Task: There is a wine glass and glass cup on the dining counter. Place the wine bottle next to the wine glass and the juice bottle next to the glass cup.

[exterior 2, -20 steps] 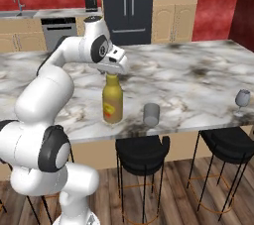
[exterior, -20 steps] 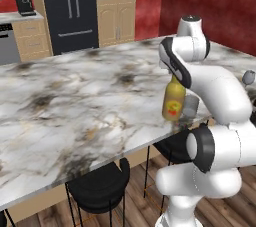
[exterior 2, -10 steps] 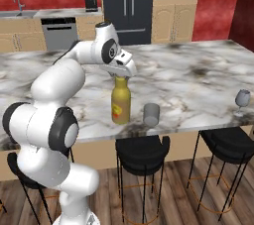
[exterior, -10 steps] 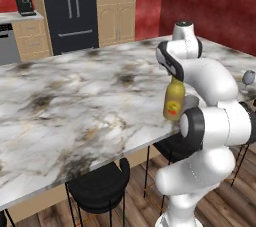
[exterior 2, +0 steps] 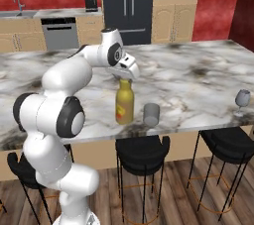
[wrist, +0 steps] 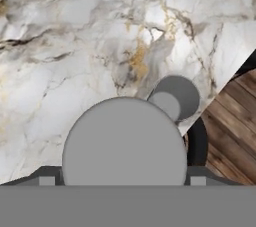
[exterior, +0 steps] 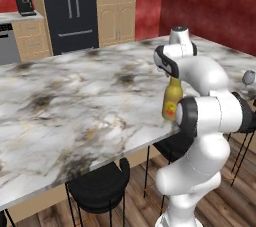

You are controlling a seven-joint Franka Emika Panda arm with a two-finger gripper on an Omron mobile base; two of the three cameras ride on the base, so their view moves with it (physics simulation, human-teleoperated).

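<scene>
So squat amber-yellow juice bottle (exterior 2: 124, 102) stands just beside short grey tumbler (exterior 2: 151, 115) on veined marble dining counter (exterior 2: 198, 80); gripper (exterior 2: 125, 75) over its cap, apparently released. Wine bottle remains.

Two cameras behind the arm, one left, one right, look forward and down across the same dining counter (exterior: 75, 101) edge, while the hand camera stares straight down, close above the juice bottle (wrist: 125, 141).
</scene>
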